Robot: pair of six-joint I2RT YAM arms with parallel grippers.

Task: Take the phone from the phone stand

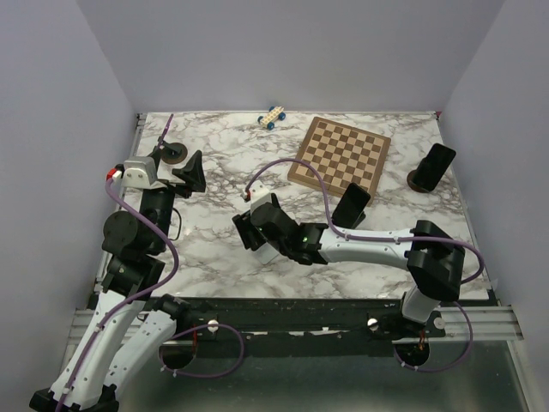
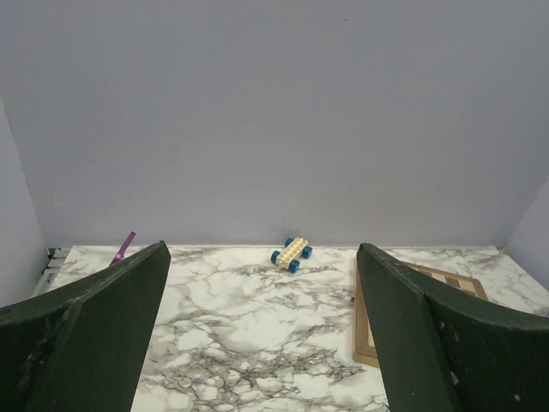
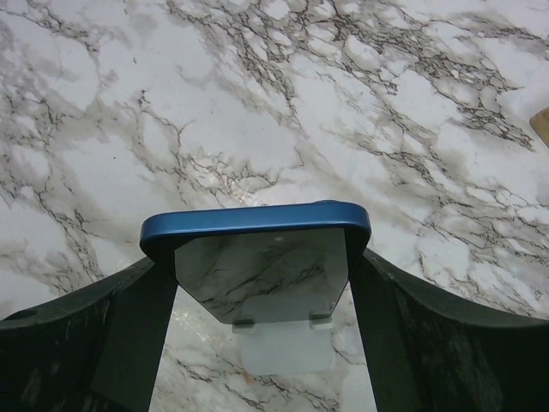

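A phone (image 3: pixel 256 220) with a blue rim and a glossy screen leans on a small white phone stand (image 3: pixel 283 345), its lower edge at the stand's two lips. My right gripper (image 3: pixel 257 270) is closing on the phone, one finger at each long side. In the top view the right gripper (image 1: pixel 256 225) is at the table's middle, covering the phone, with the white stand (image 1: pixel 268 251) just below it. My left gripper (image 1: pixel 192 172) is open and empty at the left, well apart; its wrist view looks across the table to the back wall.
A chessboard (image 1: pixel 341 154) lies at the back right. Two other dark phones stand on stands, one (image 1: pixel 352 204) near my right forearm and one (image 1: pixel 436 166) at the far right. A toy car (image 1: pixel 273 117) is at the back wall. A brown disc (image 1: pixel 175 154) sits by the left gripper.
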